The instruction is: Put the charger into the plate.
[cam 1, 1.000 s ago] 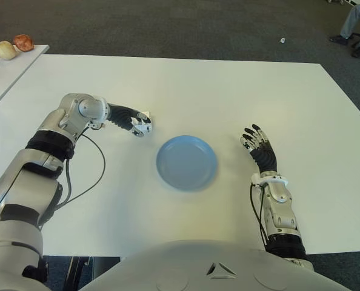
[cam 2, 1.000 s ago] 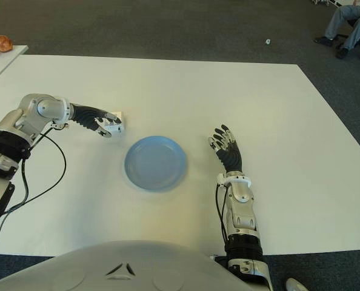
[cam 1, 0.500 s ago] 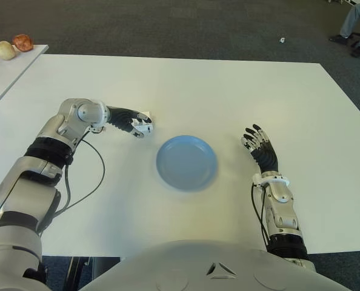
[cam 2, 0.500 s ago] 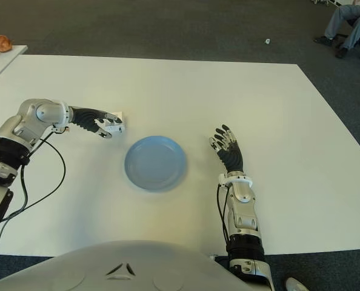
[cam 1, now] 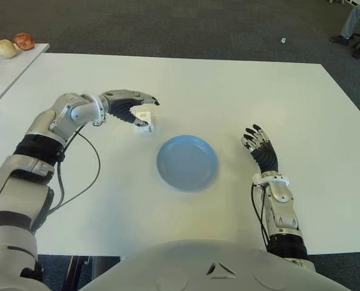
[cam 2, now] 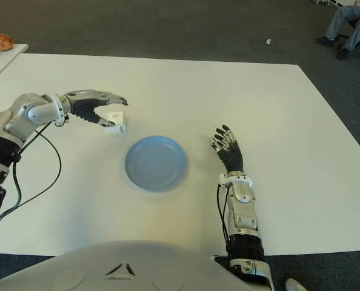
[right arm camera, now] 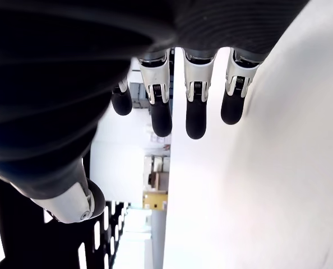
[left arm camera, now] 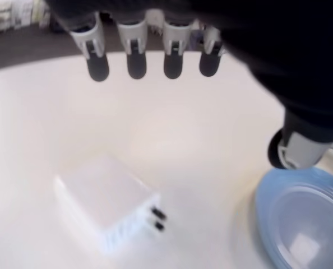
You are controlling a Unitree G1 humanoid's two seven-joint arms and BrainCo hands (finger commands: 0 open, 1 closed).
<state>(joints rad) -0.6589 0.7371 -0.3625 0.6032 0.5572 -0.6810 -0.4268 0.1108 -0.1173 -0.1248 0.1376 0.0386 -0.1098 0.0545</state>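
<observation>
Left robot hand (cam 1: 134, 108) hovers fingers spread, holding nothing, over the charger (cam 1: 145, 120) on the bench (cam 1: 228, 85), upper left of the empty plate (cam 1: 186, 162). Nothing is grasped yet.

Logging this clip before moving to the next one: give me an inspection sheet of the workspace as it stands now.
Surface: white table, bare apart from the items below.
Job's things: white charger lies on the table, not grasped; blue plate beside it holds nothing.
Clutter: nothing seen on this table.
Hands: left hand over the charger, fingers spread; right hand shows right of the plate, open.
Cables: black cable along the left arm.
Surroundings: dark carpet; side table with round items; person's legs.
</observation>
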